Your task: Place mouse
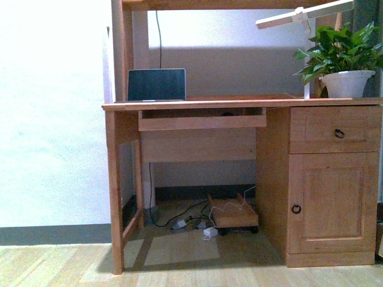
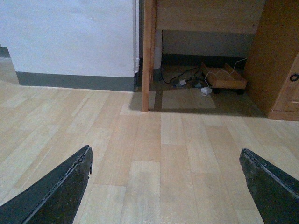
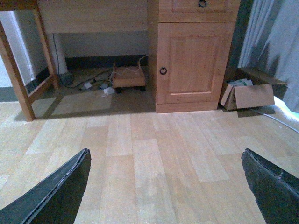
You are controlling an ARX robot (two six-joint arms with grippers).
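Observation:
A small dark domed shape, which looks like the mouse, sits on the pull-out tray just under the top of the wooden desk; most of it is hidden. Neither arm shows in the front view. My left gripper hangs open over bare wood floor, well short of the desk's left leg. My right gripper is open too, above the floor in front of the desk's cabinet door. Both hold nothing between their black fingers.
A laptop stands open on the desktop at the left, with a potted plant and a white lamp arm at the right. Under the desk lie a wheeled wooden stand and cables. A cardboard box lies right of the cabinet.

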